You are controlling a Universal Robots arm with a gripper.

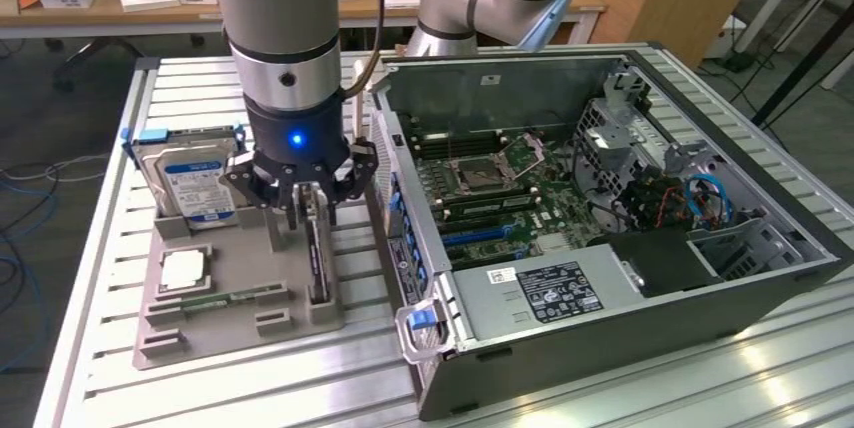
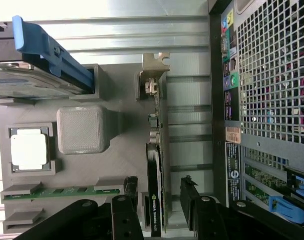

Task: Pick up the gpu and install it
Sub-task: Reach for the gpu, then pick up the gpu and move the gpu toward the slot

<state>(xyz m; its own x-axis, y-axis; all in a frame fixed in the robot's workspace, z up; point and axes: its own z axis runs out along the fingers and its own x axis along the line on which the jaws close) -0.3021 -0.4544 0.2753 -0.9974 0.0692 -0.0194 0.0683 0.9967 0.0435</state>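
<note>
We see the gpu (image 1: 318, 270) standing on edge in its slot in the grey tray (image 1: 240, 248) on the tabletop (image 1: 107, 148). In the exterior view it sits at the tray's three o'clock side, beside the open case (image 1: 601, 338). The fingers (image 2: 188, 195) are spread, straddling the card, with a gap on each face. The drive (image 1: 194, 183) stands at the tray's eleven o'clock and the CPU (image 1: 183, 268) at nine.
</note>
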